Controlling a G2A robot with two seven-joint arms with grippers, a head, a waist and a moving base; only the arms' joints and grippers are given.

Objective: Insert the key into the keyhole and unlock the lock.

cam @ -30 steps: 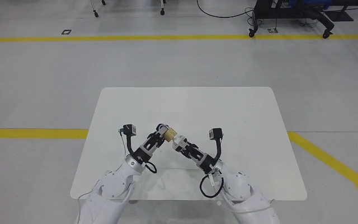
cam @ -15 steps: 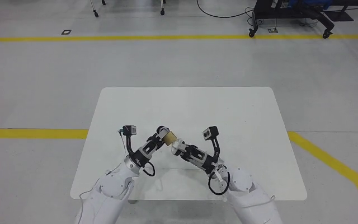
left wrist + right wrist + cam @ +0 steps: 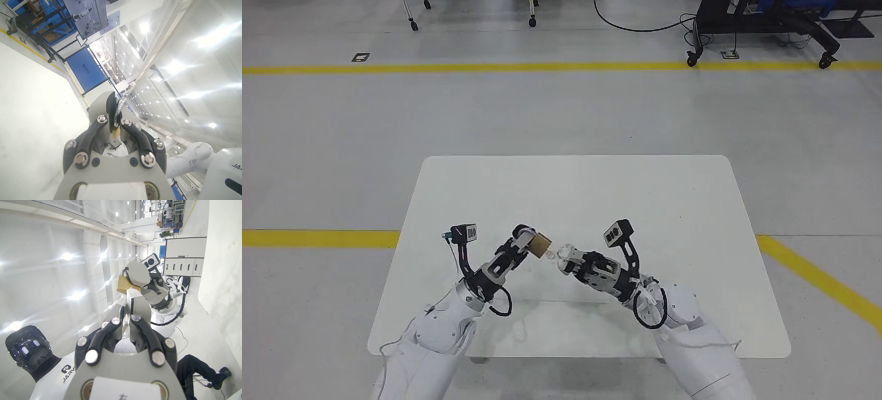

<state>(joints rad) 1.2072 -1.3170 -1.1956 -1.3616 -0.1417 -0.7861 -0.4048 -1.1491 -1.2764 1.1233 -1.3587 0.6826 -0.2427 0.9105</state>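
Since the earlier frames the right gripper (image 3: 565, 256) has drawn back toward the lower right of the top view, and a small gap has opened between it and the small square brass padlock (image 3: 541, 243). Before, the two met. The left gripper (image 3: 531, 240) has slid slightly down and left with the lock. That gripper is clamped on the padlock just left of the frame's centre, above the near half of the rounded white table (image 3: 662, 190). The right wrist view shows the brass body (image 3: 122, 285) jutting from its grey pad. The right gripper's fingers (image 3: 135, 302) are pressed together, tips facing the lock, and whether a key sits between them cannot be told.
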